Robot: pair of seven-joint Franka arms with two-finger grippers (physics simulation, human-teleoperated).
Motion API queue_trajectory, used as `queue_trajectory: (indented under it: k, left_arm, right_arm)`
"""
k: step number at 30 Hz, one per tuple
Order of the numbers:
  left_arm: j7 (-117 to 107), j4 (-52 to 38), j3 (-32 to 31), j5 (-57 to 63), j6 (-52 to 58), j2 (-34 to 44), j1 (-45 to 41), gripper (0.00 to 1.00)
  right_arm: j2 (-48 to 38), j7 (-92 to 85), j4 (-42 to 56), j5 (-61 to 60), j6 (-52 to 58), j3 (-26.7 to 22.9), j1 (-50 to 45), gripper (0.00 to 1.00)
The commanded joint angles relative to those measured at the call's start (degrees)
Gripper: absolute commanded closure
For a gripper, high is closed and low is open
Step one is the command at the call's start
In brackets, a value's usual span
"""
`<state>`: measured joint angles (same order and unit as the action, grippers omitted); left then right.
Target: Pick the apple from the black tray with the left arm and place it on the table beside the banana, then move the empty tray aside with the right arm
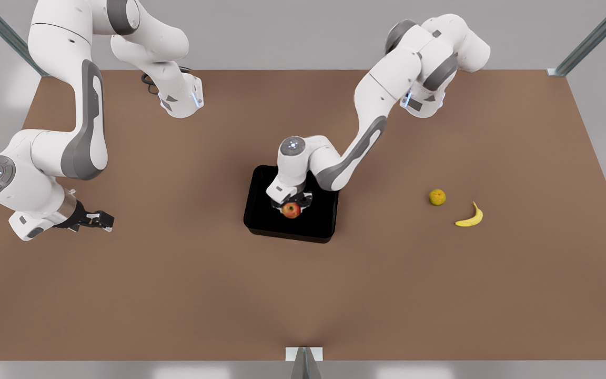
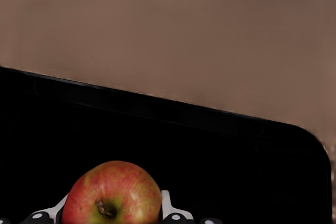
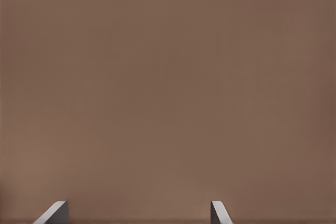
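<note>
Right, sweeping across from the front view's left: my right gripper (image 1: 104, 220) waits high over bare table (image 1: 177, 295), well apart from everything, and in its wrist view the fingertips (image 3: 52, 212) stand wide with only brown top between them. Moving to the middle, the black tray (image 1: 261, 210) sits on the table and my left gripper (image 1: 291, 202) is down inside it, right on the apple (image 1: 291, 210). From the left wrist view the apple (image 2: 112, 193) sits between the fingers (image 2: 167, 205), one pale pad on each flank, stem end facing the camera. I judge the jaws narrow and clamped on it, though I can't tell whether it's lifted off the tray floor (image 2: 236, 171). Further to the right lie a small yellow-green fruit (image 1: 437, 197) and, just beside it, the banana (image 1: 470, 217), its curve running roughly across the view. That's the key relation: the drop spot lies well off toward the front view's right. The table is flat, plain and open, grey surround and metal frame posts at the corners.
</note>
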<state>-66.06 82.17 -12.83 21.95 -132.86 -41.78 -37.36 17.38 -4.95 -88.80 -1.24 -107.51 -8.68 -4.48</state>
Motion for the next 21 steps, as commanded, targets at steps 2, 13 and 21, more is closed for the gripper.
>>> queue_trajectory:
  k: [2, 13, 21]
  left_arm:
    - [24.7, -0.4, -0.4, -12.2, 29.0, 10.7, 7.6, 0.3]
    - [65.3, 4.3, 0.1, -6.4, 22.6, 3.5, 37.1, 0.3]
    - [65.6, -4.9, 0.2, -14.0, 33.5, 8.5, 39.2, 0.0]
  right_arm:
    - [-0.1, 0.2, 0.2, -0.3, 0.0, 0.2, -0.1, 0.0]
    - [4.9, 59.1, 12.4, -9.0, 9.8, 4.3, -19.0, 0.04]
    - [-5.9, 60.6, -12.8, -9.1, -10.5, 8.7, -25.3, 0.0]
